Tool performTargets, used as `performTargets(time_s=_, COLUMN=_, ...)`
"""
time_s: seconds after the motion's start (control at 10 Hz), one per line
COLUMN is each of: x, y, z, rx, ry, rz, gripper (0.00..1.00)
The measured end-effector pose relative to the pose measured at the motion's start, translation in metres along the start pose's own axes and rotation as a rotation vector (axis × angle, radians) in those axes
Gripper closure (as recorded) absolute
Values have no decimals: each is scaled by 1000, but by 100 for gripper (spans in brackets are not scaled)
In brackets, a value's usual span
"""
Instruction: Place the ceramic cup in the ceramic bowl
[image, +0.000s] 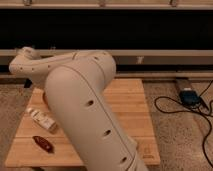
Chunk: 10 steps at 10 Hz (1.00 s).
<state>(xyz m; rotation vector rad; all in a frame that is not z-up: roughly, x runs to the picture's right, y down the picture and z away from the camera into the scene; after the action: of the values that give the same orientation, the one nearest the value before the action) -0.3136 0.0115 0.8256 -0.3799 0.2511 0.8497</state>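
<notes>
My large white arm (80, 105) fills the middle of the camera view and reaches left across the wooden table (131, 107). The gripper is not in view; it lies somewhere behind the arm's elbow (27, 62) at the left. The ceramic cup is hidden. The orange ceramic bowl is also hidden behind the arm, over the table's left part.
A white bottle lies on the table's left side, with a dark red-brown object (42, 144) in front of it near the front edge. A blue device (189, 96) and black cables (175, 107) lie on the floor to the right.
</notes>
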Motion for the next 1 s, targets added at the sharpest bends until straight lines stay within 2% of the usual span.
performTargets(time_s=0.2, x=-4, y=12, z=22, rx=18, ry=4, rz=-36, gripper=20)
performTargets(time_s=0.4, x=-9, y=15, z=27, rx=47, ry=-18, rz=-69, gripper=20)
performTargets(time_s=0.7, x=-19, y=15, z=24, rx=85, ry=-57, rz=-110, gripper=20)
performTargets(time_s=1.0, x=-20, y=-6, z=0, rx=101, ry=-96, rz=-113, gripper=20)
